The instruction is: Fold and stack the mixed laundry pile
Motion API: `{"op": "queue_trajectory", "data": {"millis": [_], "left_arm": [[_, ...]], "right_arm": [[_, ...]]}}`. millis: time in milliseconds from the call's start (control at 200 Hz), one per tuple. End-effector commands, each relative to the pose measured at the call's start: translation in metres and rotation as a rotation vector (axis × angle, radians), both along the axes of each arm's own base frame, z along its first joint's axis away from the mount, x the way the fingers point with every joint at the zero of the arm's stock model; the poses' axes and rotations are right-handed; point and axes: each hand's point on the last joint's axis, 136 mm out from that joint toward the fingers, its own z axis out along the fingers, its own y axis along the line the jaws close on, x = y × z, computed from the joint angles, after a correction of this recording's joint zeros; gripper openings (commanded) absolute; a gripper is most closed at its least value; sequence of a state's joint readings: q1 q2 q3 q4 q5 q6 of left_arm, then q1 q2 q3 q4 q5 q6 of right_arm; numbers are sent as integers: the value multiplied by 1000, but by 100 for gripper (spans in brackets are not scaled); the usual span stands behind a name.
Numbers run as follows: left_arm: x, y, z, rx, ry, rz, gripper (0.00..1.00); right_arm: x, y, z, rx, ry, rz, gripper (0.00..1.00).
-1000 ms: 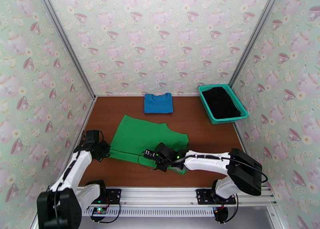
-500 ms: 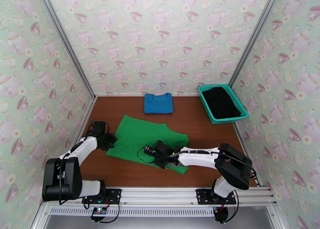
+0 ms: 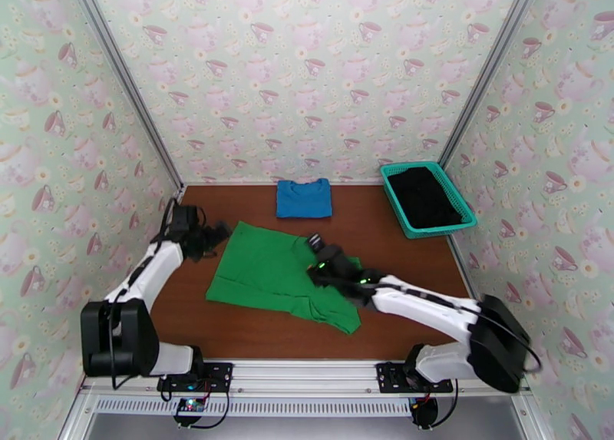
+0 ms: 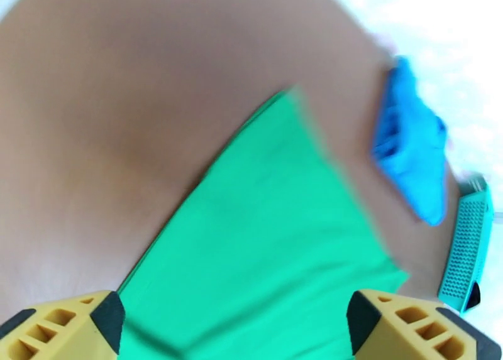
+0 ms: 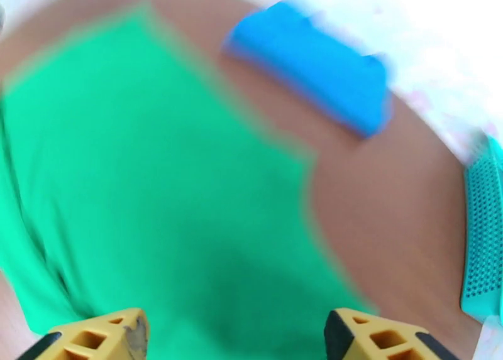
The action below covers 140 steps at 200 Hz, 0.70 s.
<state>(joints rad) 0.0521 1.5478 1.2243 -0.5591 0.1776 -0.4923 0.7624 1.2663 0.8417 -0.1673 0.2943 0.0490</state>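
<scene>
Over green shirt (image 3: pixel 269 276) | my left gripper (image 3: pixel 217 232) at its 10 o'clock, right gripper (image 3: pixel 314 243) at 1, both wide, empty | soft, limp, light: I'd pinch far corners.

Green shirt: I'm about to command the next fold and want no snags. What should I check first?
1. Left gripper fingers apart, holding nothing: ok.
2. Right gripper fingers apart, holding nothing: ok.
3. Green shirt spread flat: not ok, near right corner looks rumpled.
4. Blue shirt folded, apart from the green one: ok.
5. Black garment out of the teal basket: not ok, it lies inside.
</scene>
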Motion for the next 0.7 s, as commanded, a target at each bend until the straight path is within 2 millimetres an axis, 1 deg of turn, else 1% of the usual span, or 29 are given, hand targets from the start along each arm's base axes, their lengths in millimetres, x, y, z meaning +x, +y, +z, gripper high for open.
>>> {"op": "queue_trajectory", "data": {"millis": [0,50,60,65,75,80,85,115,120,130,135,140,190,210,235,250,371,481,586,696], "left_arm": [[30,-10,-18,48,99,-156,85],[49,-13,-28,59,133,-197,80],[52,-15,-30,60,137,-210,79],[54,-16,-37,57,154,-214,78],[57,-17,-38,59,156,-222,77],[59,-17,-35,61,150,-226,76],[61,-17,-42,60,165,-230,76],[70,-20,-48,65,178,-252,73],[72,-20,-45,69,171,-256,72],[74,-21,-47,72,177,-264,71],[76,-21,-53,72,189,-267,71],[77,-22,-50,76,183,-269,69],[88,-26,-64,105,218,-304,62],[92,-27,-69,118,230,-314,57],[96,-29,-75,133,245,-328,55],[97,-30,-79,144,258,-338,55],[107,-40,-96,232,289,-405,53],[109,-49,-112,297,325,-445,51],[107,-47,-127,344,381,-449,51],[106,-43,-133,371,396,-433,51]], "right_arm": [[6,7,12,181,87,108,66],[9,10,17,168,125,175,75],[10,11,18,162,131,184,75],[10,11,17,158,137,187,75],[10,11,17,145,141,195,75],[11,12,17,140,145,197,75],[11,11,16,131,149,199,75],[13,12,15,97,156,211,75],[14,12,14,89,158,210,75],[15,11,13,71,166,212,75],[15,12,12,66,167,213,75],[16,12,12,61,169,215,75],[21,11,6,19,180,210,75],[23,11,5,12,182,209,75],[25,12,3,4,187,211,74],[25,12,1,0,190,215,74],[27,18,-8,12,207,232,74],[29,21,-19,14,227,233,73],[29,23,-27,15,253,233,71],[26,24,-31,19,269,238,71]]}}
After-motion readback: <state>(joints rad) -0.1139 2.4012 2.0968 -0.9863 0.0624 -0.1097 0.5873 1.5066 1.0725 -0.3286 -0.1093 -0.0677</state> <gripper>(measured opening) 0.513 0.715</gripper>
